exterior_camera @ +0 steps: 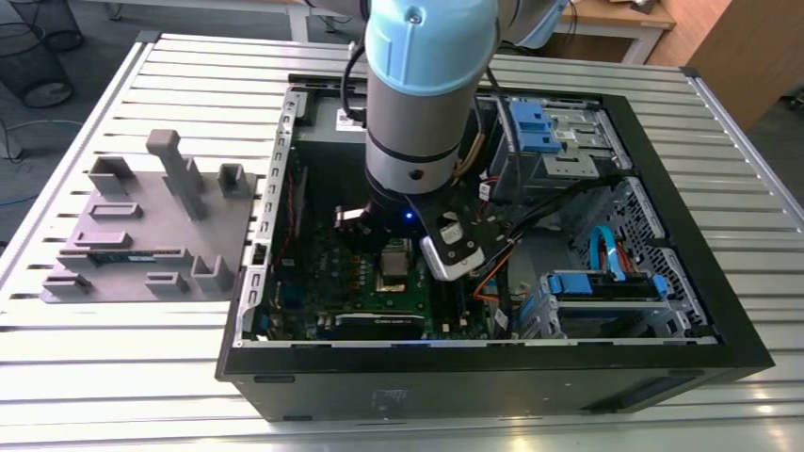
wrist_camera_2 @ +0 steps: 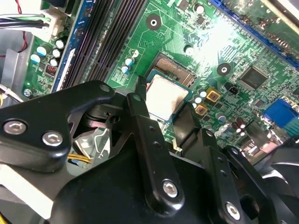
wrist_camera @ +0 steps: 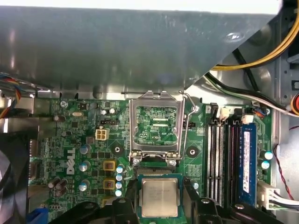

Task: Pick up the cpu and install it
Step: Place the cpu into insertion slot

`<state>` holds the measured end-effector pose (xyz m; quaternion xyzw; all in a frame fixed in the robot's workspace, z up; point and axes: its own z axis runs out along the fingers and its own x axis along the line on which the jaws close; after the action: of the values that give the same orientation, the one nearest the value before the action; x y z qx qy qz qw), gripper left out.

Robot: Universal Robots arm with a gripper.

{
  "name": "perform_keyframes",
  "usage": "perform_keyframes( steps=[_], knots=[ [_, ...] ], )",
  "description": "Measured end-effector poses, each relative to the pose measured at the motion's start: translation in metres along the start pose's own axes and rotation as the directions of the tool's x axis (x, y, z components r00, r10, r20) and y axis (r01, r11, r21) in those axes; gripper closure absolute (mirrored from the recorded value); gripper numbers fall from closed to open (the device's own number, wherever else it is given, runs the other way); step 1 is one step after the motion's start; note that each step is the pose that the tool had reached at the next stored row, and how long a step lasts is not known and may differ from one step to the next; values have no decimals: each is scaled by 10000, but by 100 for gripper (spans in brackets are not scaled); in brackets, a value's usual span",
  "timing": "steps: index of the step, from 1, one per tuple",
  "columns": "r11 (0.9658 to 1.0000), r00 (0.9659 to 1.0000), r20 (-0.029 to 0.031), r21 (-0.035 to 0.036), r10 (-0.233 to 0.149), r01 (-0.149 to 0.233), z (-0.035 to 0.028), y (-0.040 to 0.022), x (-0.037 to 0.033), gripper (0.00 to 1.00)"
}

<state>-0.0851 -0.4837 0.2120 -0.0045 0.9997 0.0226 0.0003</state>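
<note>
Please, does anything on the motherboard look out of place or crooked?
A strip of gold socket contacts shows bare along one edge of the flat square silver-topped cpu, so the chip is not seated yet but held in the gripper above the socket.

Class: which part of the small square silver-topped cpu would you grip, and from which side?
Probably grip the small flat square silver-topped cpu by two opposite thin edges, coming straight down from above. It is held level, face up, between the gripper's fingers above the green motherboard, so only its rim offers purchase. The open silver metal socket frame borders one edge; take the pair running away from it.
</note>
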Motion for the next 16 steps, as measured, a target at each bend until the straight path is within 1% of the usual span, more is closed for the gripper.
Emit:
perform_keyframes(
  steps=[6, 16],
  knots=[
    [10000, 10000, -1, 3, 2, -2, 45, -7, 27, 53],
    [10000, 10000, 2, 1, 38, -38, 117, -52, 30, 53]
  ],
)
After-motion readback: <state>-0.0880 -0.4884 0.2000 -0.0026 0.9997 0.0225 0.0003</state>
